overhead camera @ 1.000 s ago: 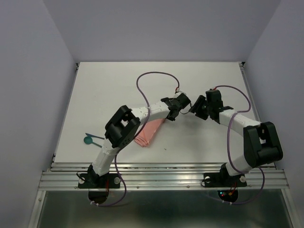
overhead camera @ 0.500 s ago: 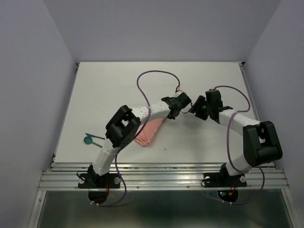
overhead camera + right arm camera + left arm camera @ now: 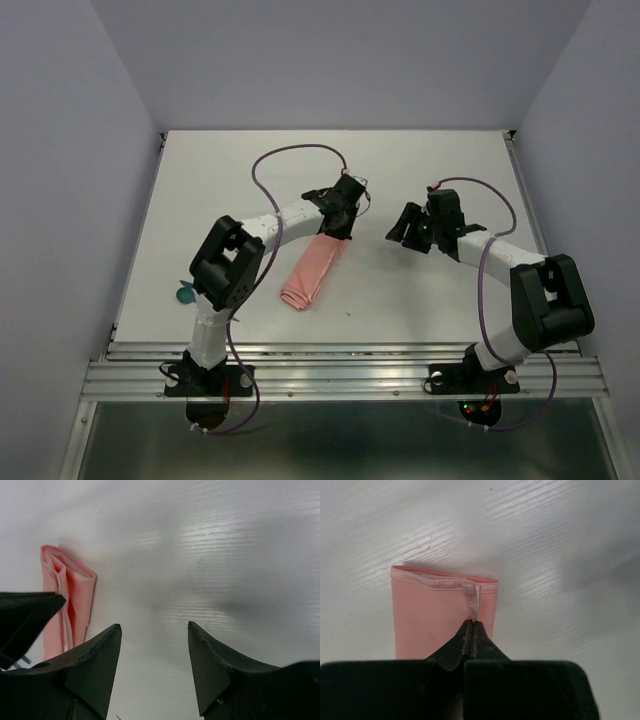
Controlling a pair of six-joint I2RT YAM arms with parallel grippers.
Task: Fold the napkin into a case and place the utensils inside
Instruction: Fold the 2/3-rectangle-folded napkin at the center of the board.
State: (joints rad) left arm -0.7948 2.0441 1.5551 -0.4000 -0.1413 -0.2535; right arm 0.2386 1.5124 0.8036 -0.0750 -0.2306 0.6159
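The salmon-pink napkin (image 3: pixel 312 270) lies folded into a narrow layered strip at the centre of the white table (image 3: pixel 220 180), running diagonally from upper right to lower left. At its upper end sits the left gripper (image 3: pixel 341 208). In the left wrist view its fingertips (image 3: pixel 465 632) are pressed together, pinching a small raised tuck of the napkin's hemmed edge. The right gripper (image 3: pixel 404 226) hangs right of centre, apart from the cloth, with its fingers (image 3: pixel 97 657) spread wide over bare table. At the lower left, a teal utensil (image 3: pixel 184 295) with a round end shows beside the left arm, mostly hidden.
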